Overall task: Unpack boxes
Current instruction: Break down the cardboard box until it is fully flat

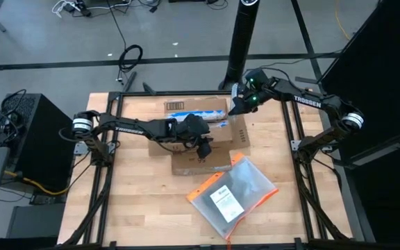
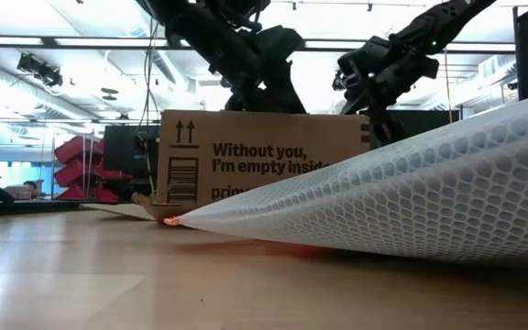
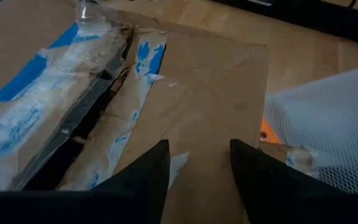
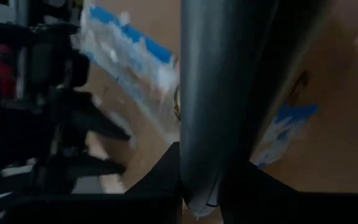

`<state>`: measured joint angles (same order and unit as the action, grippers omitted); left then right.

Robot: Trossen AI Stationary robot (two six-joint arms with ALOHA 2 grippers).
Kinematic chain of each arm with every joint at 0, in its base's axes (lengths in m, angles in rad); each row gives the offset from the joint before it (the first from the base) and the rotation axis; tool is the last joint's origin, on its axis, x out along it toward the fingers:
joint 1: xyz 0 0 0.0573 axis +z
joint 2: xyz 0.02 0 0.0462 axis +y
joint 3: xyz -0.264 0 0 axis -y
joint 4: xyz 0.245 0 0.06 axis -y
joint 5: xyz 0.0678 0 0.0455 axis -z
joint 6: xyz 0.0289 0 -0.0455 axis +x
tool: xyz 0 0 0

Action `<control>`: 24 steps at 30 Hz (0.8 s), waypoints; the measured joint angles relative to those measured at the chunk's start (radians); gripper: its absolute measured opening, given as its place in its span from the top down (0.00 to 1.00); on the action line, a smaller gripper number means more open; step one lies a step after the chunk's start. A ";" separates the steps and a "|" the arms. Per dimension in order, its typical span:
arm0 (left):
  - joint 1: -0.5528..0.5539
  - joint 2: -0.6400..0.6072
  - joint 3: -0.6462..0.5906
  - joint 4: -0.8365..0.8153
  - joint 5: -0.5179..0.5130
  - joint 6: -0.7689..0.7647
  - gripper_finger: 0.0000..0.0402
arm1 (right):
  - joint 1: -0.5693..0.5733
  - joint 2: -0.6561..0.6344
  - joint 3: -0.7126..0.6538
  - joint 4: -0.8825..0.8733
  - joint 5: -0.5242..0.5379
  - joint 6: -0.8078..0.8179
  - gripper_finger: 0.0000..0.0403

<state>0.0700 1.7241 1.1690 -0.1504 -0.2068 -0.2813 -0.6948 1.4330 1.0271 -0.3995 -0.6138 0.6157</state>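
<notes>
The brown cardboard box (image 1: 200,135) rests on its bottom in the middle of the table, with torn blue-and-white tape (image 3: 73,81) along its top seam. My left gripper (image 1: 203,149) stands open, close over the box's near top flap (image 3: 210,93); I cannot tell whether its fingers (image 3: 151,177) touch the flap. My right gripper (image 1: 240,105) hovers by the box's far right corner, shut on a dark grey rod-like thing (image 4: 235,74) that hides much of its wrist view. My right gripper pinches the dark grey rod between its two fingers (image 4: 160,171), at the rod's narrow end (image 4: 201,177). The rod runs along the fingers' line and fills the middle of the wrist view. It is lifted clear of the box and the table.
A flat clear plastic pouch (image 1: 232,196) with an orange edge lies on the table just near and right of the box, and it rises close in front of the low camera (image 2: 411,192). Bare wooden table (image 1: 137,201) lies to the near left.
</notes>
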 joint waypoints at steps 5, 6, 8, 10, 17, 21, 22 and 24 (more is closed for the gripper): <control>0.001 -0.018 -0.002 -0.024 -0.003 -0.005 0.61 | -0.018 -0.002 0.000 0.029 -0.001 -0.030 0.90; 0.001 -0.022 -0.003 -0.029 -0.004 -0.006 0.61 | -0.019 -0.002 0.001 0.043 0.005 -0.029 0.90; 0.002 -0.047 -0.003 -0.052 -0.008 -0.006 0.61 | -0.018 -0.002 0.002 0.087 0.024 -0.010 0.90; 0.004 -0.064 -0.005 -0.063 -0.015 -0.006 0.61 | -0.006 -0.003 0.002 0.089 0.054 0.004 0.90; 0.010 -0.073 -0.006 -0.071 -0.025 0.008 0.61 | 0.083 0.007 0.002 0.125 0.154 0.006 0.90; 0.009 -0.074 -0.005 -0.072 -0.028 0.008 0.61 | 0.099 0.032 0.001 0.143 0.185 0.008 0.90; 0.009 -0.074 -0.005 -0.075 -0.029 0.007 0.61 | 0.100 0.029 0.001 0.131 0.175 0.008 0.90; 0.009 -0.075 -0.005 -0.082 -0.031 0.004 0.61 | 0.102 0.024 0.001 0.105 0.154 0.007 0.90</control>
<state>0.0792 1.6496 1.1645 -0.2328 -0.2376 -0.2777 -0.5924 1.4574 1.0283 -0.2941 -0.4603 0.6230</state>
